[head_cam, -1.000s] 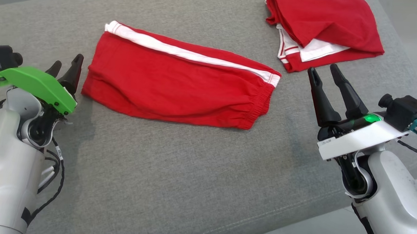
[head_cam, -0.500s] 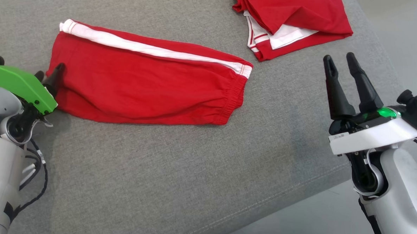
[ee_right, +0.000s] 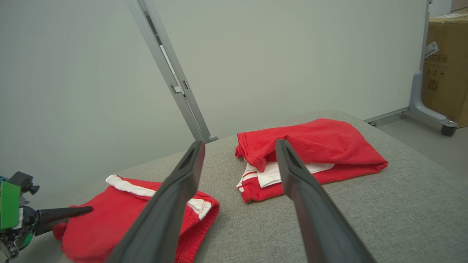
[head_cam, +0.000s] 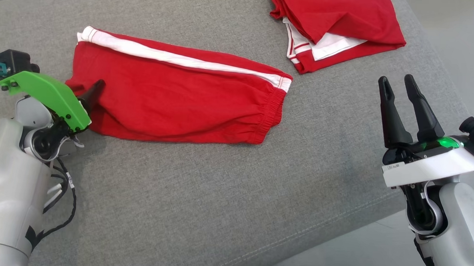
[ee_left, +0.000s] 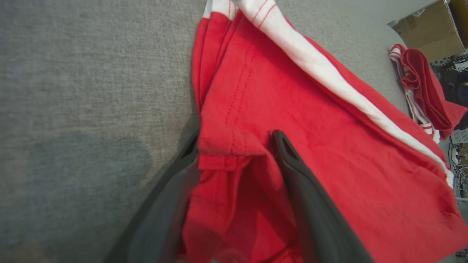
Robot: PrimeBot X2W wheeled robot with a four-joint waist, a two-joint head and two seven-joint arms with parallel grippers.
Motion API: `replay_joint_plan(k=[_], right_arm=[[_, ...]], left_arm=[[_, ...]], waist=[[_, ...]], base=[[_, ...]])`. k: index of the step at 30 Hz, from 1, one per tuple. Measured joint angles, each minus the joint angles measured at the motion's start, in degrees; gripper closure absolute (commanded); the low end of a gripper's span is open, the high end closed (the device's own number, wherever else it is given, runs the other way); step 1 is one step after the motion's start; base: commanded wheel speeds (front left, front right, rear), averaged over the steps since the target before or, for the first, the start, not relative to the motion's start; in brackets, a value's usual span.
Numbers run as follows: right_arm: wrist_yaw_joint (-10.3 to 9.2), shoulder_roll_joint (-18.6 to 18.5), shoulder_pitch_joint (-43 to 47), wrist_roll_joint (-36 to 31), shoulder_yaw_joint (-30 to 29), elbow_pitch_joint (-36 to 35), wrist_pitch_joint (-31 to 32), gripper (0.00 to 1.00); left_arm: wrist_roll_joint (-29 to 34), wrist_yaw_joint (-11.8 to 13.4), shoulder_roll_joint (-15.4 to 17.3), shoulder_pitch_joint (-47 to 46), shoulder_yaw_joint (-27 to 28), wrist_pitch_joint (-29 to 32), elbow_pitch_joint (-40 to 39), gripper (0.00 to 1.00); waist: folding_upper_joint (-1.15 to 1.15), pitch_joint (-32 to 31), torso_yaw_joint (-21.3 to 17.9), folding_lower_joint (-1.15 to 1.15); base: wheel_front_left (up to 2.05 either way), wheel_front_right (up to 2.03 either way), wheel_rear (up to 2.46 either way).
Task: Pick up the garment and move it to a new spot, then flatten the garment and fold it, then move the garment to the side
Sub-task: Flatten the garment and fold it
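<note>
The left gripper [ee_left: 236,138] has its jaws apart and straddling the left end of the garment [head_cam: 182,98]: one finger lies over the cloth and the other sits at the cloth's edge against the padded surface, with a turned-over corner of red fabric between them, not yet pinched. The garment, a pair of red shorts with a white side stripe [head_cam: 176,58], lies flat on the grey padded surface [head_cam: 202,195], left of centre in the head view, with the stripe along the far edge and the gathered waistband [head_cam: 271,116] at the right end. It appears already smoothed and doubled over, so flattening and folding are judged complete or nearly so; the remaining step is probably the grasp and the move to the side. A second red garment [head_cam: 338,21] lies folded at the far right corner, well apart from the first. The right gripper [head_cam: 396,80] hangs released and empty above the right edge of the surface. The left wrist view reveals the stacked layers at the garment's end and the straddle, where the head view gives one fingertip. The right wrist view adds a slanted metal strut [ee_right: 172,76] and a cardboard box [ee_right: 444,65].
</note>
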Motion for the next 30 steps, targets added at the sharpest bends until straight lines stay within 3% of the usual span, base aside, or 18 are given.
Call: replay_joint_plan(k=[2,8,15,23,30], right_arm=[[0.00,0.00,0.37,-0.27,0.04,-0.15,0.00,0.00],[0.00,-0.22,1.20,-0.37,-0.52,-0.49,0.00,0.00],[0.00,-0.57,2.41,-0.40,-1.10,-0.52,0.00,0.00],[0.00,-2.46,2.69,-0.96,-0.43,0.30,0.00,0.00],[0.00,-4.49,2.82,-0.96,1.43,1.86,0.01,0.00]], left_arm=[[0.00,0.00,-0.49,0.00,-0.02,-0.07,0.18,1.00],[-0.63,-0.20,-1.41,0.03,0.62,-0.91,1.15,1.00],[-2.42,-0.65,-4.71,0.35,1.88,-3.78,-0.16,1.00],[-3.87,-0.67,-8.62,6.14,2.74,-9.42,-0.94,1.00],[-2.68,-0.70,-9.98,9.88,1.58,-14.26,-3.14,1.00]], waist=[[0.00,-0.36,0.37,0.00],[0.00,-1.30,1.84,0.00],[0.00,-2.12,4.33,0.00],[0.00,-4.38,9.80,0.00],[0.00,-6.99,14.64,0.00]], base=[[0.00,0.00,0.00],[0.00,0.00,0.00],[0.00,0.00,0.00],[0.00,0.00,0.00],[0.00,0.00,0.00]])
